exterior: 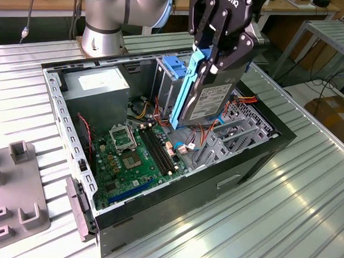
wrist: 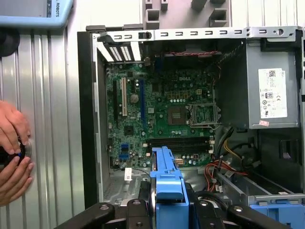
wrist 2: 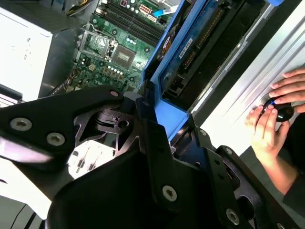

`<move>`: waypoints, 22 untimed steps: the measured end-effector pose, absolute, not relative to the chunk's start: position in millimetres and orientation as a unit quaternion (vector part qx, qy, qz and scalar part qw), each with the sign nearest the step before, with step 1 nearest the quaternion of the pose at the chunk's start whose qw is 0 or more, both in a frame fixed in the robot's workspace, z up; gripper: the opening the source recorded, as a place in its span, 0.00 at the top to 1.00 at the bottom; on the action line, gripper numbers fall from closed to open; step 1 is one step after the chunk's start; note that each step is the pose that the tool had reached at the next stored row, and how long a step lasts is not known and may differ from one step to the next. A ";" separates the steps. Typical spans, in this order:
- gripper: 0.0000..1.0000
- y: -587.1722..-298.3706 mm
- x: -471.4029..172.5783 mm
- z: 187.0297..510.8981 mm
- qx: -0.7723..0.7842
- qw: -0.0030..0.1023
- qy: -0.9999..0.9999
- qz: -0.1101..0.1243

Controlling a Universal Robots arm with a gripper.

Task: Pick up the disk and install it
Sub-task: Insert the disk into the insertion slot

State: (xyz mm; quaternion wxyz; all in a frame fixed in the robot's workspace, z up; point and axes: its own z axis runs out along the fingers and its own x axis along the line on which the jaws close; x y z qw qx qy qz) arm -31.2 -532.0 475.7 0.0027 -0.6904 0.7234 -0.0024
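The disk (exterior: 210, 102), a silver-grey drive with a white label and a blue bracket (exterior: 184, 89) along its edge, hangs tilted above the right half of the open computer case (exterior: 256, 161). My gripper (exterior: 216, 63) is shut on its upper end, with black fingers on both sides. In the second wrist view the disk (wrist 2: 190, 43) runs away from my gripper (wrist 2: 162, 119) toward the motherboard. In the first wrist view the blue bracket (wrist: 167, 181) stands between the fingers of the gripper (wrist: 167, 212), over the case floor.
Inside the case lie a green motherboard (exterior: 136, 156), a grey power supply box (exterior: 99, 88) and a metal cage with a blue handle (exterior: 173, 66). Red and orange cables (exterior: 203, 130) hang under the disk. A person's hands (wrist: 12, 152) rest beside the case. A grey fixture (exterior: 14, 202) stands at the exterior view's left.
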 end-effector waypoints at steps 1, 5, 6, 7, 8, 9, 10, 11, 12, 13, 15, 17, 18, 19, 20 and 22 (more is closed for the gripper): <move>0.63 -532.9 -28.7 475.4 -0.690 0.003 0.723 -0.002; 0.63 -535.9 -20.4 474.4 -0.690 0.003 0.723 -0.003; 0.63 -536.3 -19.0 474.2 -0.690 0.003 0.723 -0.003; 0.63 -537.0 -16.8 473.9 -0.690 0.002 0.723 -0.003; 0.63 -537.4 -15.3 473.8 -0.690 0.002 0.723 -0.003; 0.63 -537.8 -13.4 473.5 -0.690 0.002 0.723 -0.003; 0.63 -538.0 -11.3 473.1 -0.690 0.002 0.723 -0.003; 0.63 -538.2 -9.7 472.7 -0.690 0.002 0.723 -0.003; 0.63 -538.3 -8.6 472.4 -0.690 0.002 0.723 -0.004; 0.63 -538.5 -7.0 472.1 -0.690 0.001 0.723 -0.004; 0.63 -539.1 -4.4 471.6 -0.690 0.001 0.723 -0.004; 0.63 -539.6 -2.1 471.3 -0.690 0.001 0.723 -0.004; 0.63 -539.8 -1.1 471.2 -0.690 0.001 0.723 -0.004; 0.63 -540.2 0.3 471.0 -0.690 0.001 0.723 -0.004; 0.63 -540.4 1.4 470.8 -0.690 0.001 0.723 -0.004; 0.63 -540.7 4.0 470.5 -0.690 0.001 0.723 -0.004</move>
